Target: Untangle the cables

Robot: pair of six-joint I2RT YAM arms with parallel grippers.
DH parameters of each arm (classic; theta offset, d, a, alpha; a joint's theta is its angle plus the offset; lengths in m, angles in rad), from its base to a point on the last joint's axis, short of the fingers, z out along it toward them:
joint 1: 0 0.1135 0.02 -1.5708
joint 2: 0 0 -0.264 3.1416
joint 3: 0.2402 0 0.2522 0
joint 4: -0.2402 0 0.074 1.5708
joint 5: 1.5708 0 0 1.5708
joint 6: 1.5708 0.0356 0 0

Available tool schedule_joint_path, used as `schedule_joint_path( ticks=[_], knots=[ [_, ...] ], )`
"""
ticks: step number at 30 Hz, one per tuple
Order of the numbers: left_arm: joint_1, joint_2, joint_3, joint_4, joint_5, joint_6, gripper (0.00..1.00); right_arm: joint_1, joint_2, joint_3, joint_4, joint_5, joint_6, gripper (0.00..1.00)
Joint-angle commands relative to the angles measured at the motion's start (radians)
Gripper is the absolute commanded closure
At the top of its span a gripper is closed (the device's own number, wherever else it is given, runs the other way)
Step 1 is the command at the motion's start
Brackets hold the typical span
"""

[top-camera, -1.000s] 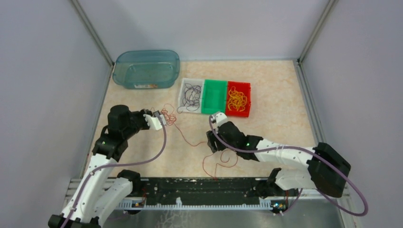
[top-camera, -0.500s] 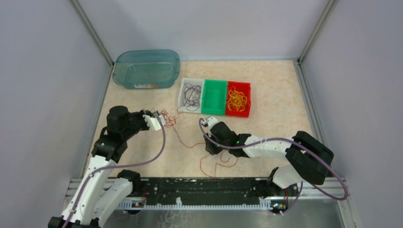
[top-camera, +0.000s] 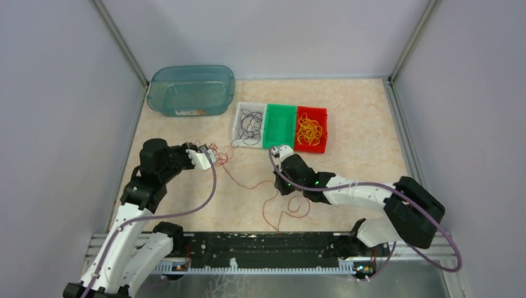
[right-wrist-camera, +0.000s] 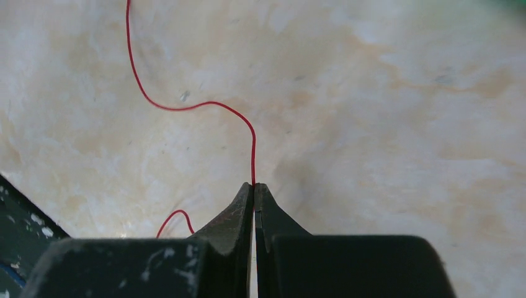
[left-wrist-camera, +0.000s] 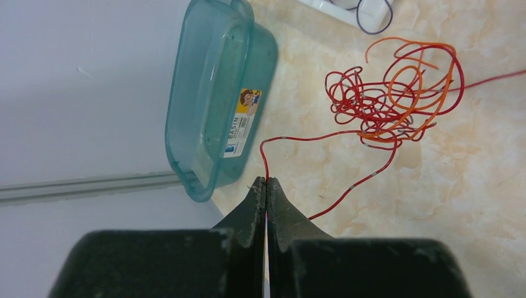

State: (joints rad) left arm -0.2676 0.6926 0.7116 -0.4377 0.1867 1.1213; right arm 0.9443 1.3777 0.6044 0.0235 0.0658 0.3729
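A knot of red cable with an orange-yellow cable (left-wrist-camera: pixel 428 87) looped through it lies on the table, the red tangle (left-wrist-camera: pixel 366 102) just ahead of my left gripper (left-wrist-camera: pixel 266 181). That gripper is shut on a red strand leading out of the tangle. In the top view the knot (top-camera: pixel 219 154) sits at the left gripper (top-camera: pixel 212 155). A long red strand (top-camera: pixel 239 180) runs from it across the table to my right gripper (top-camera: pixel 278 185). The right gripper (right-wrist-camera: pixel 254 185) is shut on this red cable (right-wrist-camera: pixel 186 107) low over the table. More red loops (top-camera: pixel 291 211) lie near the front.
Behind the arms stand a white tray (top-camera: pixel 238 124) holding black cables (top-camera: pixel 250 121), a green tray (top-camera: pixel 279 127), and a red tray (top-camera: pixel 311 110) holding yellow cables (top-camera: pixel 309 131). A teal basin (top-camera: pixel 191 90) sits at the back left. A black rail (top-camera: pixel 260 248) runs along the front edge.
The right gripper closed on the red strand. The left gripper has stayed shut on its strand by the tangle.
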Motion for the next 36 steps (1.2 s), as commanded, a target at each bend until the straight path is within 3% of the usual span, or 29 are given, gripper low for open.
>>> schedule_joint_path(
  ticks=[1,7,11,18,24,36],
  knots=[
    [0.005,-0.001,-0.056,0.092,-0.133,0.054,1.00,-0.130,-0.225,0.080,-0.048,0.096,0.030,1.00],
    [0.050,0.030,-0.144,0.196,-0.194,0.069,1.00,-0.270,-0.528,0.121,-0.240,0.326,0.019,1.00],
    [0.119,0.088,-0.166,0.216,-0.176,0.075,1.00,-0.375,-0.658,0.109,-0.324,0.381,0.035,1.00],
    [0.403,0.211,-0.245,0.356,-0.088,0.289,1.00,-0.559,-0.774,0.138,-0.417,0.403,0.055,1.00],
    [0.632,0.378,-0.219,0.400,-0.011,0.310,1.00,-0.586,-0.858,0.187,-0.466,0.545,0.053,1.00],
    [0.725,0.497,-0.387,0.657,-0.066,0.466,1.00,-0.587,-0.943,0.343,-0.423,0.816,-0.091,1.00]
  ],
)
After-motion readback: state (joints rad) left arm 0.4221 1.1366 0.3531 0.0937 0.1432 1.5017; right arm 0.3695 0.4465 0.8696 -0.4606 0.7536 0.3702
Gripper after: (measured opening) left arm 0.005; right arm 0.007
